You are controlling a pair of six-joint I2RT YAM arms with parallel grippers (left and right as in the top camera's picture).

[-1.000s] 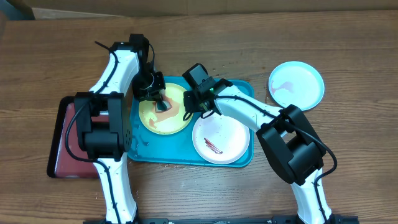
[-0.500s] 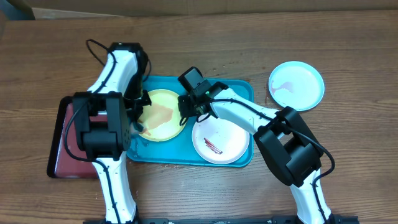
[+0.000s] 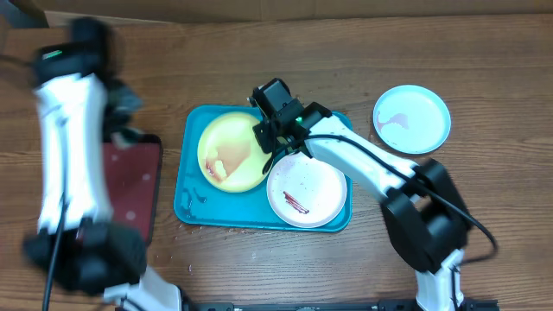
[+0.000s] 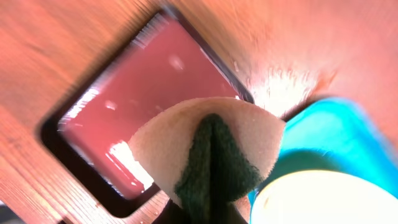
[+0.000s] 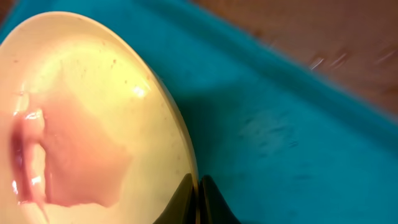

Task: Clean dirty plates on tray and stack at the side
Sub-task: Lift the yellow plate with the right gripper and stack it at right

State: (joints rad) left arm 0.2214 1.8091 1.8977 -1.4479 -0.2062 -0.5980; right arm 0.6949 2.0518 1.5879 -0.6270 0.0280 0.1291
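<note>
- The right gripper (image 5: pixel 199 202) has its fingers pinched thin on the rim of the small round yellow-green plastic plate (image 5: pixel 93 112), which is lifted above the large bright blue rectangular plastic tray (image 5: pixel 280 143).
- The plate looks light and stiff. The wet pinkish-brown smear (image 5: pixel 62 162) ahead of the fingertips probably makes it slick, so the bare rim is the place to hold. An edge pinch might let it swivel, though.
- Just behind the gripper, the small white plastic plate (image 3: pixel 307 190) lies in the same tray. It's close enough to get bumped if the yellow-green one is dragged back.
- Well off behind that arm, the light blue plastic plate (image 3: pixel 412 119) rests on the wooden table (image 3: pixel 346 69), outside the tray.
- Farthest out, past the plate's far side, the left gripper (image 4: pixel 208 210) squeezes a beige sponge with a green scrub side (image 4: pixel 211 155) over the black tray with the dark red inside (image 4: pixel 143 106).
</note>
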